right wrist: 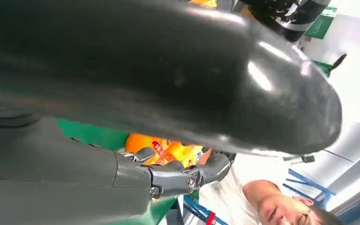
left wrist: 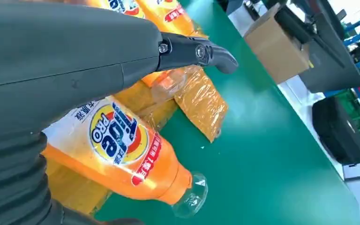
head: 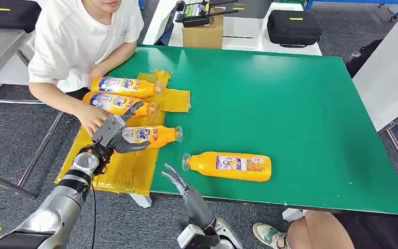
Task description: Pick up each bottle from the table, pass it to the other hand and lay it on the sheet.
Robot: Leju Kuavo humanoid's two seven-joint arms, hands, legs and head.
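- Left hand [head: 115, 136]: positioned over the yellow sheet [head: 129, 171] at the desk [head: 290, 114] corner, with its fingers [head: 134, 146] hovering above the base end of the third bottle [head: 153, 136]. The fingers are neither grasping this bottle nor resting on it.
- Third bottle: orange, lying on its side on the sheet under the left fingers, clear cap end pointing away from the hand and reaching the green surface. The left wrist view confirms the cap [left wrist: 191, 197] overhangs the sheet edge.
- Two further bottles [head: 124, 85] [head: 116, 102]: lying side by side on the sheet, just beyond the left fingers, next to a person's hand [head: 90, 119].
- Right hand [head: 176, 179]: at the near desk edge, fingers released and spread, holding nothing.
- Fourth bottle [head: 230, 166]: lying on the bare green desk, just ahead of the right fingers, cap end toward them, not touched.
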